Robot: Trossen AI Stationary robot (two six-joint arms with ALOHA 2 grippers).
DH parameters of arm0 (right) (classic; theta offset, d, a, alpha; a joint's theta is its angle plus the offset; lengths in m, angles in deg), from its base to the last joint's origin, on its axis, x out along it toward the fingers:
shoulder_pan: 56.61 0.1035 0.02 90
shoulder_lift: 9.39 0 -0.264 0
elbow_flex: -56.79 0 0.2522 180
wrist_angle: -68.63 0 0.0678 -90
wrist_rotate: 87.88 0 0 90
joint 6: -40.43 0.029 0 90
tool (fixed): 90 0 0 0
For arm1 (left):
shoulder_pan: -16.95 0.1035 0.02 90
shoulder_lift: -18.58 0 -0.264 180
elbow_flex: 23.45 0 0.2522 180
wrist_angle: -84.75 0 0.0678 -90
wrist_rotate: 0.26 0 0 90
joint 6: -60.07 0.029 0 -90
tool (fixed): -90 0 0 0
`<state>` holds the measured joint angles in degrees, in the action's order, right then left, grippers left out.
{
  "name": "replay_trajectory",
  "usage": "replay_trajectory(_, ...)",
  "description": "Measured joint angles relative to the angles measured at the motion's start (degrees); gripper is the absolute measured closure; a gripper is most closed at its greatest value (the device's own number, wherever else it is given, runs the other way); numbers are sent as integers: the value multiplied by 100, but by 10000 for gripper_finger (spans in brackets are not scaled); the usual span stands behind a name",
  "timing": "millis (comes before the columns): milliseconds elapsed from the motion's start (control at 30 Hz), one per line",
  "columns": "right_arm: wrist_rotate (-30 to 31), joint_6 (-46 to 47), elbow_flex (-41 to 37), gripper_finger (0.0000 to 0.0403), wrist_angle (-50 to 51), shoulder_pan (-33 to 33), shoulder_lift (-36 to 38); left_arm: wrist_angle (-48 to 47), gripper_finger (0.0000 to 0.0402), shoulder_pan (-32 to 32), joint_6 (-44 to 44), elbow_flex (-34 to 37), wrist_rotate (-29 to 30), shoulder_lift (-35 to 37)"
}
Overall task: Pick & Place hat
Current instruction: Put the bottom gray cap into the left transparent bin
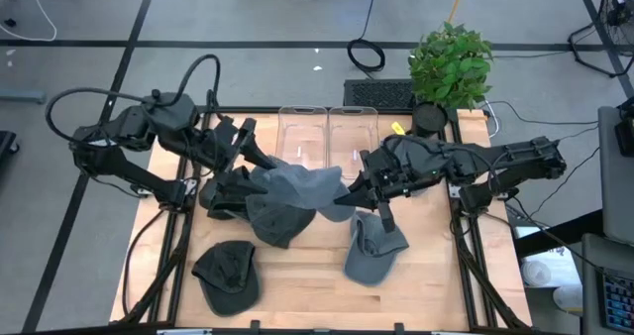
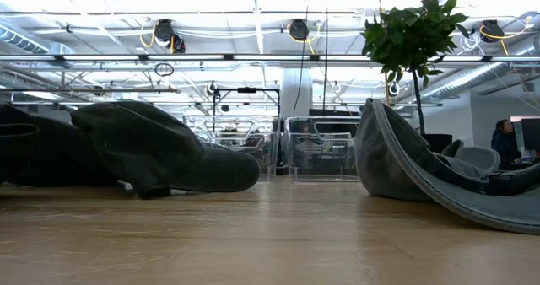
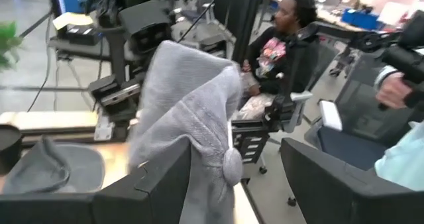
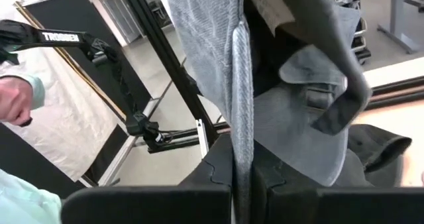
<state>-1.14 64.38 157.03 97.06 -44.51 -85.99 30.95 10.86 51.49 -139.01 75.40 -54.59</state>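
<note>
A robotics lab: around the arms stand a wooden table (image 1: pixel 307 276) on aluminium framing, ceiling trusses (image 2: pixel 169 61), and seated people at workstations.

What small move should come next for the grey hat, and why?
Probably close the left gripper on the grey hat, to take it from the right. Only the right end effector holds it lifted above the table; the left is still open around it, and the bins stand just behind.

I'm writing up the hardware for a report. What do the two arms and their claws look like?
Both arms are dark, jointed, with black cables looping off them. The left claw has broad, flat, matte black fingers. The right claw has the same dark, blocky fingers. No markings are visible on either claw.
</note>
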Motion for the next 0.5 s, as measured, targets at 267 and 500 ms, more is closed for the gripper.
replay_trajectory(267, -7, 34, -2, 403, 18, -12, -6, -198, 160, 7, -416, 0, 227, -173)
replay_trajectory(500, -6, 43, -2, 403, 20, -12, -6, -275, 164, 7, -610, 0, 220, -184)
